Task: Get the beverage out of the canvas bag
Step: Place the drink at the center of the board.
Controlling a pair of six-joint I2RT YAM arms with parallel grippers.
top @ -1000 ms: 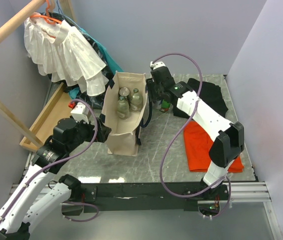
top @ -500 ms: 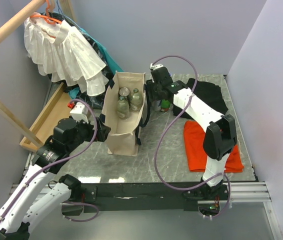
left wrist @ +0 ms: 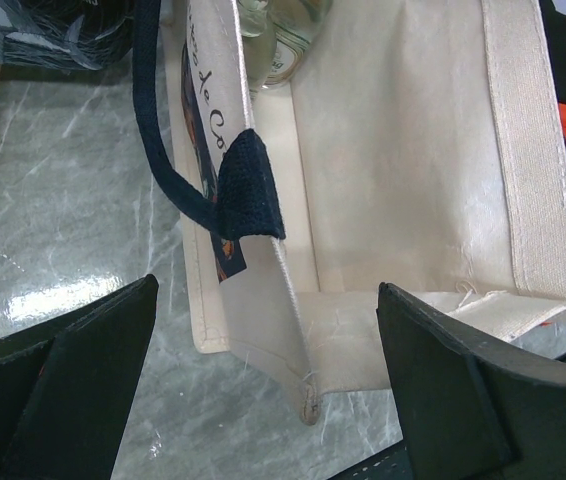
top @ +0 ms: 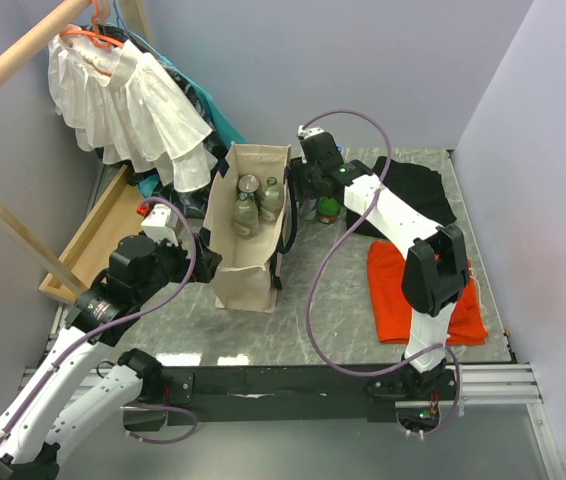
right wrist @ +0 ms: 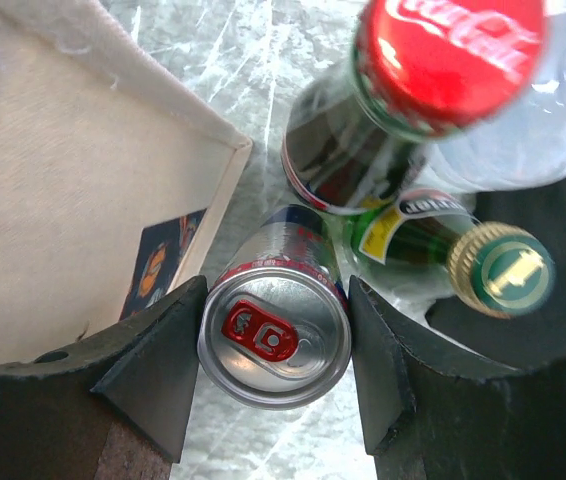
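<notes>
One silver can (right wrist: pixel 275 345) with a red tab sits between the two fingers of the right gripper (right wrist: pixel 276 292). The claw is partly closed, and both fingers press on the sides of the can. The can is outside the canvas bag (top: pixel 248 270), just beside its right wall and low over the table (top: pixel 333 300). Whether it already rests there cannot be told. It is close to a cola bottle (right wrist: pixel 443 50) and a green bottle (right wrist: pixel 503 268), so this corner seems to be where the drinks are collected.

Inside the bag, two more bottles (top: pixel 247 212) stand upright at the far end, so the job is probably not finished.

The left gripper (left wrist: pixel 266 290) is wide open and holds nothing. Its fingers stand outside the left wall of the bag, probably to keep the bag from tipping.
</notes>
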